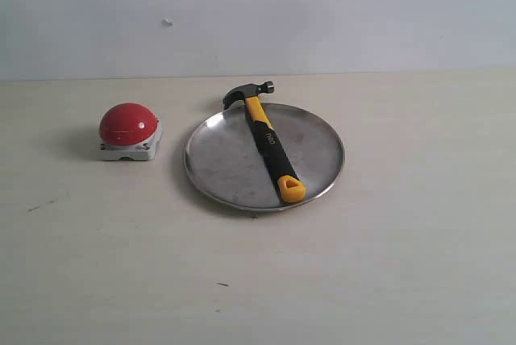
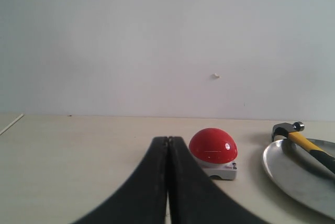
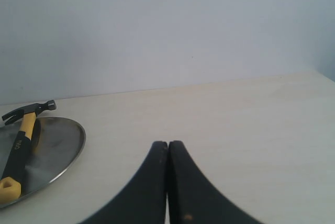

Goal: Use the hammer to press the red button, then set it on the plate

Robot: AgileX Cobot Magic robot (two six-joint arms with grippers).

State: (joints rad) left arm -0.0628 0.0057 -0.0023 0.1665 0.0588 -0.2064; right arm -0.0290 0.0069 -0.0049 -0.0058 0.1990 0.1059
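Observation:
The hammer (image 1: 268, 142) lies across the silver plate (image 1: 226, 169), its dark head (image 1: 247, 91) resting over the far rim and its yellow handle end near the front rim. The red button (image 1: 127, 124) on its grey base stands left of the plate. Neither gripper shows in the exterior view. My left gripper (image 2: 168, 140) is shut and empty, high over the table, with the red button (image 2: 212, 146) just beyond its tips and the plate (image 2: 293, 174) off to one side. My right gripper (image 3: 168, 144) is shut and empty, apart from the plate (image 3: 57, 145) and hammer (image 3: 20, 143).
A pale wooden table (image 1: 403, 264) carries everything, and a plain light wall (image 1: 339, 14) rises behind its far edge. A few small dark specks (image 1: 222, 284) mark the near part of the table.

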